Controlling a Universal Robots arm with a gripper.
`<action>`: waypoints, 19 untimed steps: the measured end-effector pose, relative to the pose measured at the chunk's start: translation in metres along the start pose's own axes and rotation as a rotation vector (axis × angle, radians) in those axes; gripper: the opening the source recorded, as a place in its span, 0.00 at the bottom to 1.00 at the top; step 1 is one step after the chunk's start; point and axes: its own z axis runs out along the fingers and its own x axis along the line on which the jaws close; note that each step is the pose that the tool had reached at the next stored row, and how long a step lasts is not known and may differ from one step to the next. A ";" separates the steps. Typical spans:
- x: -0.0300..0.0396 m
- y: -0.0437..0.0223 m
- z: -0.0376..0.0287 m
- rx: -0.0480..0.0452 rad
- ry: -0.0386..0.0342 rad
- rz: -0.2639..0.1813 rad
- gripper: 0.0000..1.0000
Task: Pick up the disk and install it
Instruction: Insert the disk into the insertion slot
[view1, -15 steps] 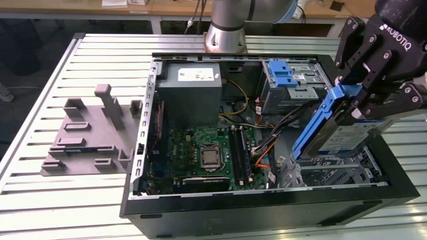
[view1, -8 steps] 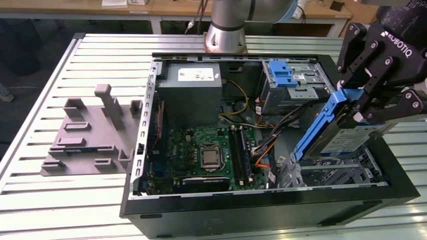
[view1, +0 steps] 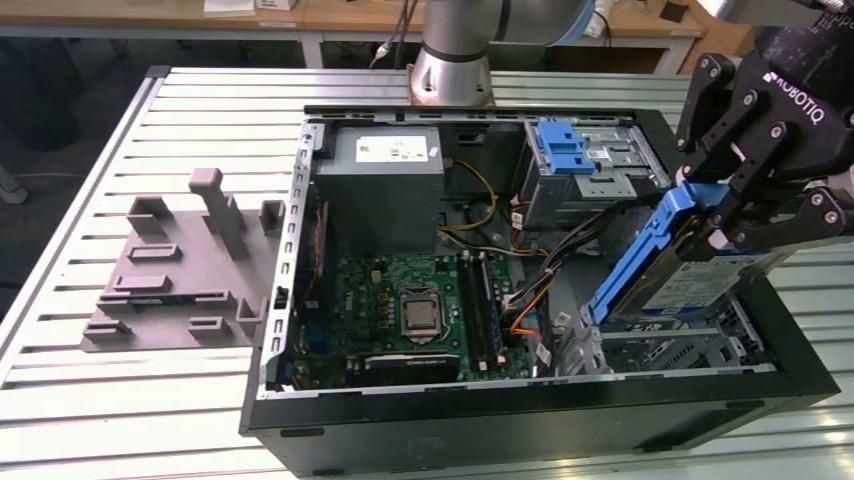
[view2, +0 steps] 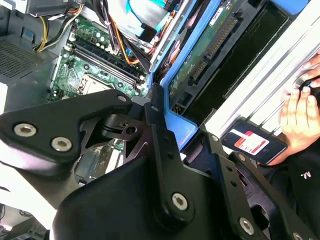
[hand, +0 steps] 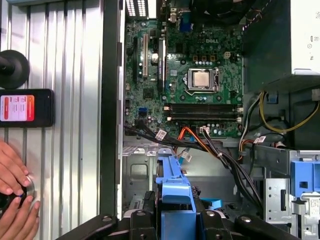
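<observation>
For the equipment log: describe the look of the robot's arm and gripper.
The arm is a silver-grey tube with a pale blue joint cap. The gripper is matte black, built of angular linkage plates joined by silver screws and pins, with white lettering on its body.

arm (view1: 451, 60): silver-grey tube, blue joint cap | claw (view1: 747, 195): matte black linkages (silver screws, white lettering)

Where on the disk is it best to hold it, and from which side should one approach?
Judging by its pose, hold the disk at its raised end, across the blue carrier bracket, coming from above. It stands tilted over the open case, its lower end toward the bay, so the upper end looks free. The end effector grips it there.
</observation>
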 end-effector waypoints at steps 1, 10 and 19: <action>0.0002 0.0000 0.0003 0.0000 0.0000 0.000 0.36; 0.0012 -0.0008 0.0071 0.0001 -0.0009 0.000 0.36; 0.0013 -0.0012 0.0151 0.0000 -0.0003 0.000 0.36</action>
